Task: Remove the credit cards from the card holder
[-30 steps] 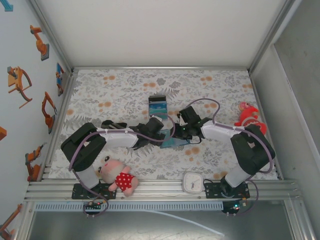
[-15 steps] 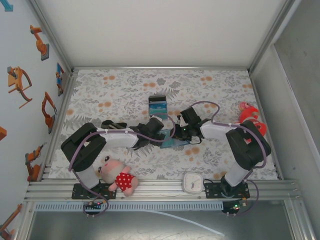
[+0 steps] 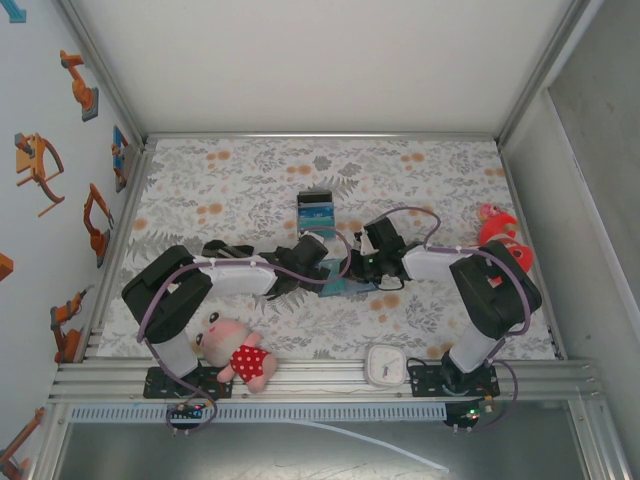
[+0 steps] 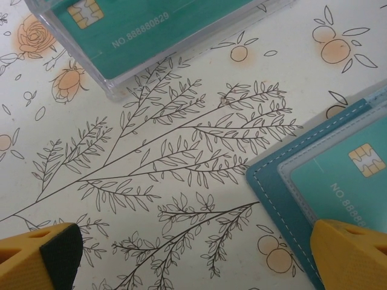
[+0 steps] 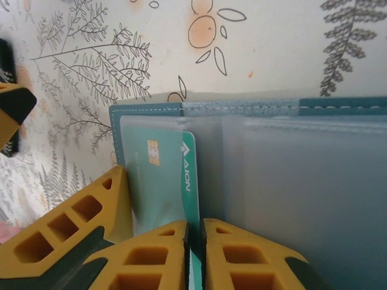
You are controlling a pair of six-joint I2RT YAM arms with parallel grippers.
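The stitched steel-blue card holder (image 3: pixel 347 287) lies open on the worktop (image 3: pixel 250 170), clear sleeves (image 5: pixel 302 193) up. The right pincer (image 5: pixel 195 232) nips a thin teal credit card (image 5: pixel 160 181) — long axis 12-to-6 in its wrist view, chip toward 12; the left pincer (image 4: pixel 196 257) gapes wide nearby.

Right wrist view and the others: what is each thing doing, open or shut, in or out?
card holder, lying open.
teal card, partly in its clear sleeve, edge pinched.
right gripper, shut on the teal card.
left gripper, open, holding nothing.
clear box, lying flat, holding a second teal card.
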